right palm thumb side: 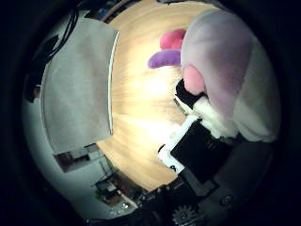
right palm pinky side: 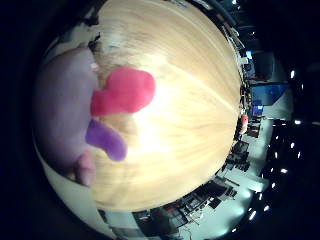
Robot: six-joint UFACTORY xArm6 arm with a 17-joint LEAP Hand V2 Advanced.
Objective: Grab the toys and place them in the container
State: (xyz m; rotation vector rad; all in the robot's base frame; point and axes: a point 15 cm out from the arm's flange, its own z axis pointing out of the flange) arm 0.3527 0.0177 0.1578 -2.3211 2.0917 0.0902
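A pale purple plush toy [right palm pinky side: 62, 100] fills one side of the little finger side view, close against the palm. It has a red limb [right palm pinky side: 125, 91], a violet limb [right palm pinky side: 107, 140] and a pink foot [right palm pinky side: 86, 169]. The thumb side view shows the same toy [right palm thumb side: 225, 61] with a white and black finger of my right hand [right palm thumb side: 194, 148] curled against it, so the hand is shut on it. The toy hangs above the wooden table [right palm pinky side: 190, 100]. A grey fabric container [right palm thumb side: 77, 89] stands on the table off to the side of the hand.
The light wooden table [right palm thumb side: 136, 84] stretches between the held toy and the container's rim. Room furniture and lamps lie beyond the table's far edge [right palm pinky side: 235, 150].
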